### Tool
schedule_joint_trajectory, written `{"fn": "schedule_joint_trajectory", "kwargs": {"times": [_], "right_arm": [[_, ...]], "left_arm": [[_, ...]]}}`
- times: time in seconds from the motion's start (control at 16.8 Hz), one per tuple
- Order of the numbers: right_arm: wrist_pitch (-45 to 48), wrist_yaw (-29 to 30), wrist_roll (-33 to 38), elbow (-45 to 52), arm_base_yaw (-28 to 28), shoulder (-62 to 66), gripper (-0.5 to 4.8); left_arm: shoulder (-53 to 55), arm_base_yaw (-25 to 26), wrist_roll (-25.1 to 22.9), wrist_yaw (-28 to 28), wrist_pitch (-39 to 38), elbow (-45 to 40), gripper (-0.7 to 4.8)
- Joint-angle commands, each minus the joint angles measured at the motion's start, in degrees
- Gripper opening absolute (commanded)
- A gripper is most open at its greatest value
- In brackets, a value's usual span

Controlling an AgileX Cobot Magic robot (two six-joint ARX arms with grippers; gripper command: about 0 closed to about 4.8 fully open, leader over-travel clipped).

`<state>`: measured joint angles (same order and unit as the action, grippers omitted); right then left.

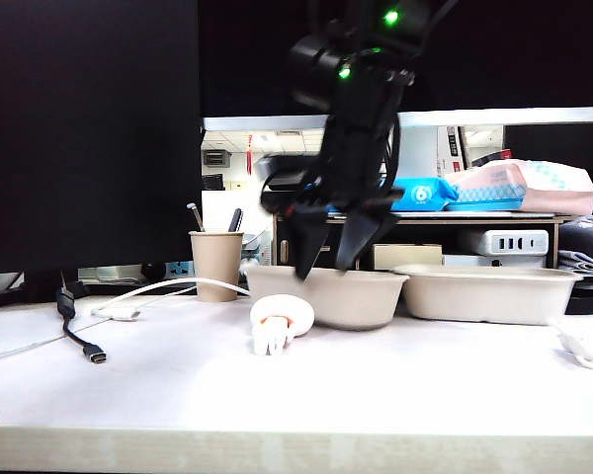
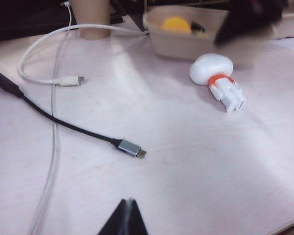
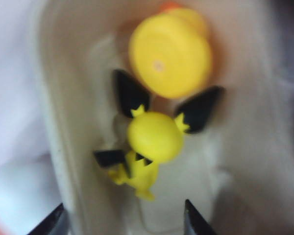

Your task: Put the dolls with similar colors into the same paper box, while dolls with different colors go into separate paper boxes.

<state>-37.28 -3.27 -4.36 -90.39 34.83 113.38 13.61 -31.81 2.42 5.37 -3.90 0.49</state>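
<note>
Left gripper point(image 2: 125, 215): low at table edge, opening unreadable.

White figure point(image 1: 280, 321): lying on table, below and left of right gripper point(image 1: 328, 252).

Right gripper: jaws apart, empty, above near box point(image 1: 376, 296) holding duck point(image 3: 169, 51) and black-eared figure point(image 3: 152, 139). Lift clear before fetching the white figure for the far box point(image 1: 489, 294).

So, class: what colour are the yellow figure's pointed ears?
Black ears, clearest in the right wrist view.
</note>
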Motion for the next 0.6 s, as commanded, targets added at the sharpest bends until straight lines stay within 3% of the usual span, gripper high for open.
{"fn": "schedule_joint_trajectory", "kwargs": {"times": [0.06, 0.36, 0.48, 0.6], "right_arm": [[-2.0, -0.2, -0.1, -4.7, -0.4, -0.5, 2.97], [-12.0, 4.4, 3.0, -10.1, 1.0, -0.6, 2.97], [-17.0, 9.3, 3.1, -10.0, 2.8, -0.6, 2.98], [-21.0, 9.6, 2.4, -10.0, 6.1, -0.6, 2.98]], "left_arm": [[0.0, 0.1, 0.1, -0.2, 0.5, 0.0, -0.05], [0.0, 0.1, 0.1, -0.2, 0.5, 0.0, -0.05], [0.0, 0.1, 0.1, -0.2, 0.5, 0.0, -0.05], [0.0, 0.1, 0.1, -0.2, 0.5, 0.0, -0.05]]}}
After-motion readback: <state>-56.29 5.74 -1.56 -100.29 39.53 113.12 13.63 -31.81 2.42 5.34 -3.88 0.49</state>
